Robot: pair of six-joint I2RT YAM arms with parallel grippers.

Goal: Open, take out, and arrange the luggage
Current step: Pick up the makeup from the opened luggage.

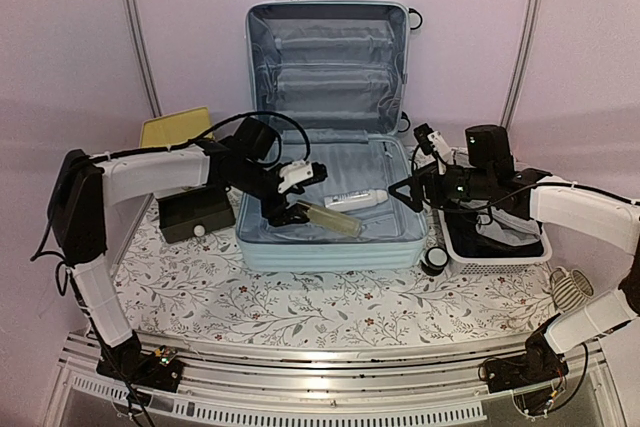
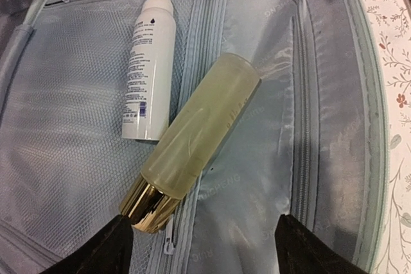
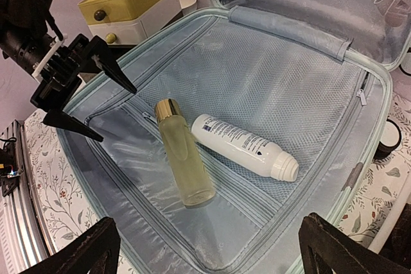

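luggage (image 1: pixel 330 252), one piece, lies open at the middle of the surface (image 1: pixel 300 312), its lid (image 1: pixel 325 62) standing upright behind. two arms reach in, one from each side. the left arm (image 1: pixel 150 172) stretches over the left rim; the left gripper (image 1: pixel 298 197) hangs above the lining, fingers (image 2: pixel 96 255) spread wide, a gold cap (image 2: pixel 151 206) just beside one. in the base lie two items: one pale yellow bottle (image 1: pixel 335 219) and, touching it, one white spray can (image 1: pixel 357 199). the right gripper (image 1: pixel 403 193) hovers at the right rim, fingers (image 3: pixel 340 248) spread.
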